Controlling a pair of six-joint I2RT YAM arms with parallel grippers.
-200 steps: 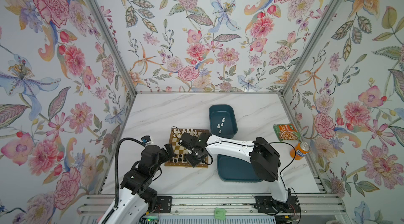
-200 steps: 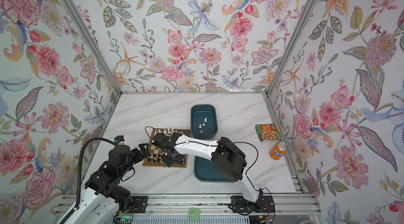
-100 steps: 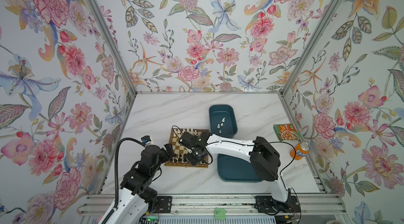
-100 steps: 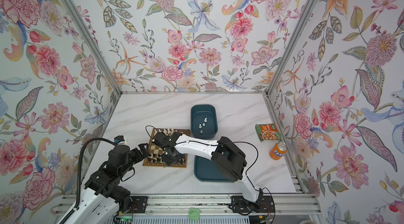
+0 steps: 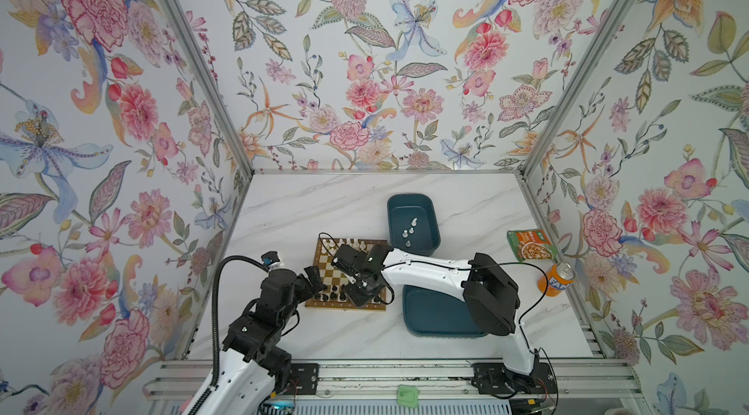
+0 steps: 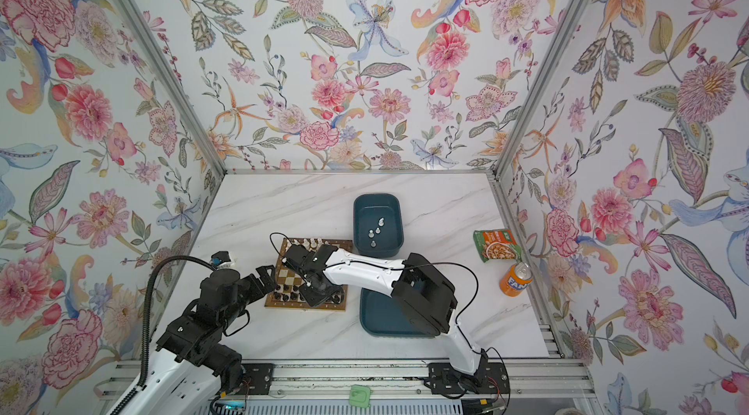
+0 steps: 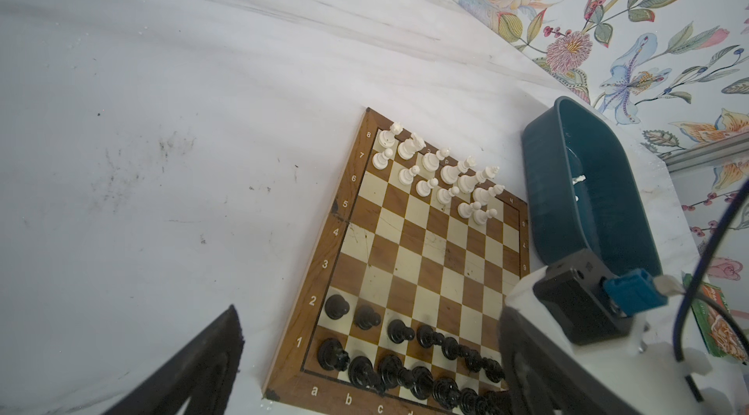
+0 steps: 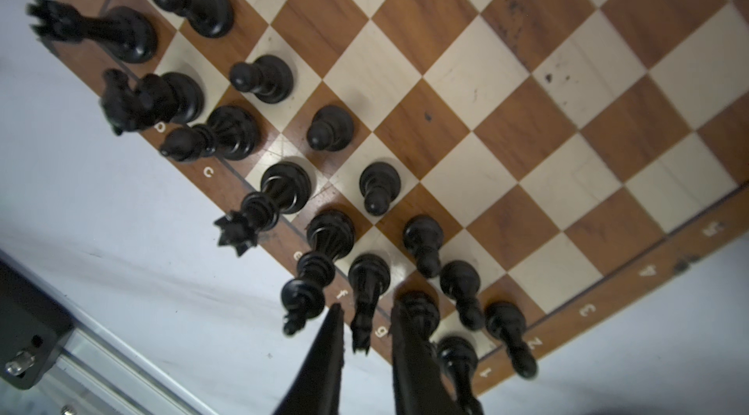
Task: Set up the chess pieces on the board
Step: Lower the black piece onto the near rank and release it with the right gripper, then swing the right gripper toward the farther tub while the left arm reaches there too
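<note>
right claw: The right claw (image 8: 367, 305) sits low over the board's near edge. Its fingers are narrowly parted, one on each side of a black piece, with a sliver of light on both sides. It grips nothing that I can see.
piece between the fingers: The black piece (image 8: 368, 271) stands upright on the back rank with its base flat on its square.
risk at the piece: The gap is so slim that a tilted or twisting lift would likely catch the piece's head and tip it.
close neighbours: A second back-rank piece (image 8: 421, 305) is just beside one finger and partly hidden behind it, so I cannot tell whether they touch. The cross-topped piece (image 8: 312, 279) is just beside the other finger.
risk at the neighbours: Any sideways drift probably topples one of them, and the packed rank could then fall like dominoes.
black pawns (image 8: 423, 238): They form a row just ahead of the claw. A forward exit would sweep them.
board (image 8: 527, 109): It lies directly beneath the claw. A snagged piece could drag it across the counter (image 5: 324, 198).
left claw (image 5: 313, 280): It is spread wide and holds nothing, across the black ranks from the right claw and just beside the board's edge. If both claws move at once, they may collide.
white pieces (image 7: 441, 174): They stand at the board's far end, well away from the claw, below the right arm's cable loop (image 5: 324, 236). A sagging cable might brush them.
far tub (image 5: 412, 198): It sits beyond that far end and holds loose white pieces (image 5: 409, 232). They are too small to tell whether they are upright or lying. Judging by these, the setup is unfinished, and the tub's walls will probably crowd the fingers.
</note>
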